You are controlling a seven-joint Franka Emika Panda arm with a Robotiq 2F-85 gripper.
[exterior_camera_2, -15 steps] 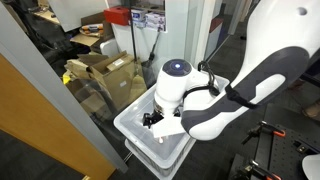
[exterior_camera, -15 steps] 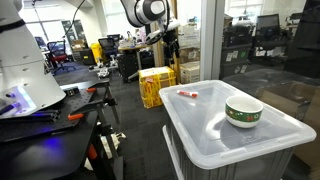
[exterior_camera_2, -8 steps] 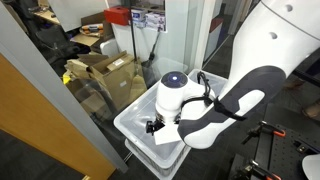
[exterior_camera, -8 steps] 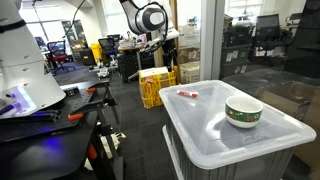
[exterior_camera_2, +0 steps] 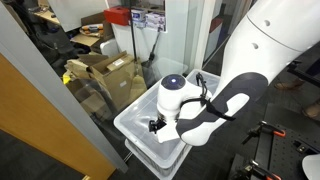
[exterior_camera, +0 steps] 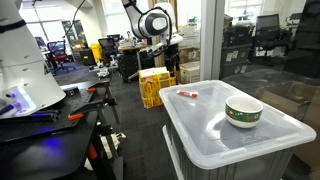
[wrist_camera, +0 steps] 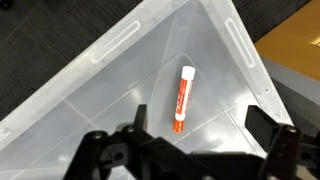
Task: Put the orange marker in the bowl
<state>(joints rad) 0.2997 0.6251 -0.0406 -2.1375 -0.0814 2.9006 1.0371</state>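
Note:
The orange marker (wrist_camera: 182, 97) lies flat on the clear lid of the plastic bin (wrist_camera: 90, 95); it shows as a small red stick near the lid's far end in an exterior view (exterior_camera: 187, 94). The cream bowl with a green band (exterior_camera: 244, 110) stands on the same lid, nearer the camera; it does not show in the wrist view. My gripper (wrist_camera: 200, 122) hangs open and empty above the marker, well clear of it, with the fingers (wrist_camera: 260, 122) spread wide. It also shows in both exterior views (exterior_camera: 171, 62) (exterior_camera_2: 155, 125), where my arm hides marker and bowl in one.
The bin lid (exterior_camera: 215, 135) has raised edges. Yellow crates (exterior_camera: 155, 85) stand on the floor behind the bin. A glass partition (exterior_camera: 207, 40) runs beside it. Cardboard boxes (exterior_camera_2: 105, 70) sit behind the glass. A bench with tools (exterior_camera: 60, 105) is across the aisle.
My arm has come down and closer over the marker end of the lid. The marker and bowl have not moved. The gripper stays open.

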